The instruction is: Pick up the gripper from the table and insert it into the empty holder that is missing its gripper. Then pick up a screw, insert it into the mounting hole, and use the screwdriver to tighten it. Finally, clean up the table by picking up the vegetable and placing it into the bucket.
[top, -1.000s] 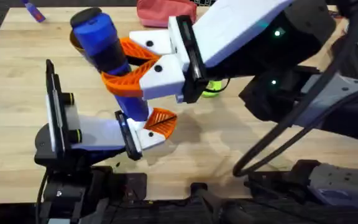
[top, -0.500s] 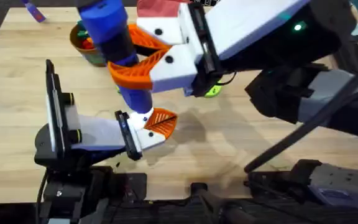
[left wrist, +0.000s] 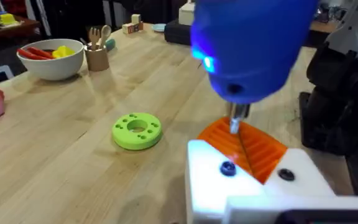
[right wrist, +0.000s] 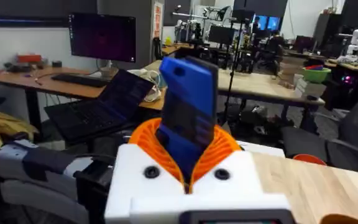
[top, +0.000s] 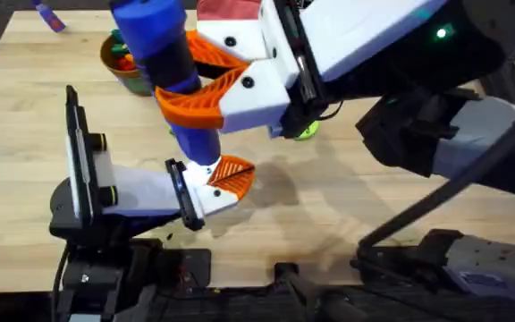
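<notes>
1. Screwdriver, blue cylindrical electric with black band and thin metal bit [top: 164,67], held upright over the table's near middle, pinched between the 2 orange ribbed pads [top: 190,107] of the right gripper [top: 206,79].
2. Bit tip [left wrist: 235,121] is down on the orange ribbed wedge fingertip [top: 232,173], which sits on the white plastic holder block [top: 206,199] at the front of the left arm; a blue light glows on the screwdriver body in the left wrist view.
3. Left gripper [top: 208,188]: its fingers carry that holder and orange tip, nothing seen between them; cannot tell whether they're spread or pressed together.
4. Olive-green round tin bucket [top: 119,64] sits far back left on the light wooden plank table [top: 347,197], partly behind the screwdriver, with colourful bits inside.
5. Small yellow-green round disc with holes lies on the table just under the right arm, mostly hidden.
6. This disc lies flat on the wood, near the holder.
7. White bowl [left wrist: 50,58] with red and yellow items stands farther off.
</notes>
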